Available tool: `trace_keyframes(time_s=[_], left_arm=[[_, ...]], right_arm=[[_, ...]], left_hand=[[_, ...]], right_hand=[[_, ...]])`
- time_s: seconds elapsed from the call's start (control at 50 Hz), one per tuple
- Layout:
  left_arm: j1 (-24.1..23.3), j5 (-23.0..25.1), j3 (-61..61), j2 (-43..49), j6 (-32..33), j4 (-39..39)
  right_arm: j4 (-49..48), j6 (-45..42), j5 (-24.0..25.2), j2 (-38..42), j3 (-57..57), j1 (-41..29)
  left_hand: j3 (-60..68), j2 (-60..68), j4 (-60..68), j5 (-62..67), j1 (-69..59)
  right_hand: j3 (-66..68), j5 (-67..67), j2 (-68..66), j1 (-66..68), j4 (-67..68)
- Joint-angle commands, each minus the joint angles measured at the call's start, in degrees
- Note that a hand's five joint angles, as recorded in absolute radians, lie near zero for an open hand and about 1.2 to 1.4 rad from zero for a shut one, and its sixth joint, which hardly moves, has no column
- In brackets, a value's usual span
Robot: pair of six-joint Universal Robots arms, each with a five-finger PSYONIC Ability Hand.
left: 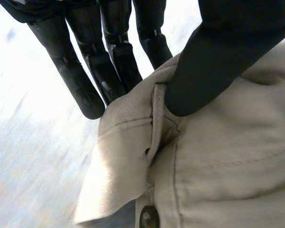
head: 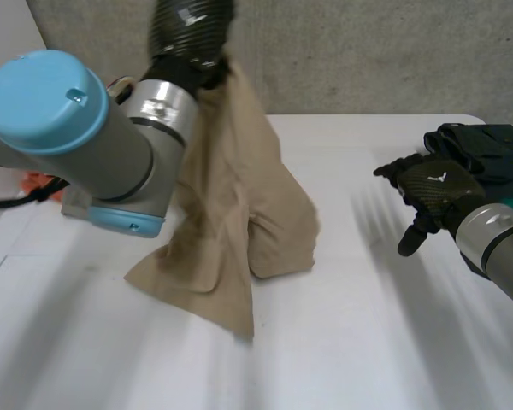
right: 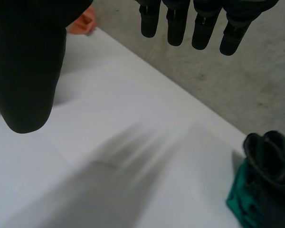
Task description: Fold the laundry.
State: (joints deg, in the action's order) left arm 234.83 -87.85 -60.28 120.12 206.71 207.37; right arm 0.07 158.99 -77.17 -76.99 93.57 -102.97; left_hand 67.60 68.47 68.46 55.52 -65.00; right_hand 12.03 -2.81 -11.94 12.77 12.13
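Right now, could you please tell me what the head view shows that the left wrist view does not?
Head view alone: the khaki trousers hang full length from the left hand, their lower end crumpled on the white table; the right hand hovers open above the table, near a dark clothes pile. Left wrist view alone: the grip itself, with the thumb and fingers pinching the waistband next to a metal button. Shared: the left hand, the trousers and the table.
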Motion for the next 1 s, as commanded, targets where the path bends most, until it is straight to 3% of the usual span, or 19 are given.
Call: trace_keyframes(time_s=[0.02, 0.1, 0.16, 0.18, 0.2, 0.32, 0.4, 0.56, 0.66, 0.74, 0.88, 1.0], left_arm=[[-6.7, 15.3, 0.0, 7.0, -7.4, 0.1], [-10.9, 20.4, -1.1, 12.5, -9.6, -1.7], [-12.9, 22.5, -1.9, 14.6, -9.5, -3.2], [-13.2, 22.5, -2.1, 14.8, -9.6, -3.3], [-13.7, 22.7, -2.6, 14.6, -9.7, -3.3], [-13.2, 21.1, -3.4, 10.1, -9.7, -3.0], [-11.4, 17.2, -6.0, 5.0, -9.8, -3.6], [-8.0, 5.8, -17.0, -6.0, -9.6, -7.2], [-2.4, -5.8, -23.9, -10.2, -9.8, -13.4], [1.2, -11.1, -28.7, -10.8, -10.4, -15.7], [9.2, -10.2, -35.2, -10.7, -12.6, -14.8], [15.4, -3.5, -35.4, -7.5, -20.9, -14.6]], right_arm=[[-2.1, 0.3, -4.2, -0.8, 0.0, 0.1], [-2.7, 0.3, -5.5, -0.7, 0.3, 1.0], [-3.3, 0.3, -5.7, -0.7, 0.8, 3.1], [-3.5, 0.3, -5.7, -0.7, 0.9, 3.7], [-3.6, 0.3, -5.6, -0.7, 1.0, 4.3], [-3.7, -0.5, -2.7, -0.7, 1.4, 7.0], [-2.9, -1.8, 0.8, -0.7, 0.5, 7.2], [-0.9, -5.2, 5.8, -1.0, -2.4, 6.8], [2.6, -6.3, 8.8, -0.9, -5.7, 5.9], [2.5, -6.7, 12.5, 0.2, -8.3, 2.7], [0.6, -6.4, 11.8, 10.4, -18.8, -7.3], [-0.4, -6.5, 6.9, 22.4, -31.0, -13.4]], left_hand=[[12.4, 11.5, 11.5, 14.5, -15.0], [12.4, 11.5, 11.5, 14.5, -15.0], [-40.9, -41.8, -41.7, -38.8, 38.3], [-53.1, -53.9, -53.9, -51.0, 50.5], [-56.8, -57.7, -57.7, -54.8, 54.2], [-55.9, -56.7, -56.7, -53.8, 53.3], [-55.4, -56.2, -56.2, -53.3, 52.8], [-54.0, -54.9, -54.9, -51.9, 51.4], [-54.4, -55.2, -55.2, -52.3, 51.8], [-55.0, -55.9, -55.9, -52.9, 52.4], [-55.5, -56.4, -56.4, -53.5, 52.9], [-54.2, -55.1, -55.1, -52.1, 51.6]], right_hand=[[-2.0, 2.8, 1.9, -2.8, -2.1], [-2.0, 2.8, 1.9, -2.8, -2.1], [-2.0, 2.8, 1.9, -2.8, -2.1], [-2.0, 2.8, 1.9, -2.8, -2.1], [-2.0, 2.8, 1.9, -2.8, -2.1], [-2.0, 2.8, 1.9, -2.8, -2.1], [-2.0, 2.8, 1.9, -2.8, -2.1], [-2.0, 2.8, 1.9, -2.8, -2.1], [-2.0, 2.8, 1.9, -2.8, -2.1], [-2.0, 2.8, 1.9, -2.8, -2.1], [-2.0, 2.8, 1.9, -2.8, -2.1], [-0.9, 1.7, 0.9, -1.7, -1.0]])
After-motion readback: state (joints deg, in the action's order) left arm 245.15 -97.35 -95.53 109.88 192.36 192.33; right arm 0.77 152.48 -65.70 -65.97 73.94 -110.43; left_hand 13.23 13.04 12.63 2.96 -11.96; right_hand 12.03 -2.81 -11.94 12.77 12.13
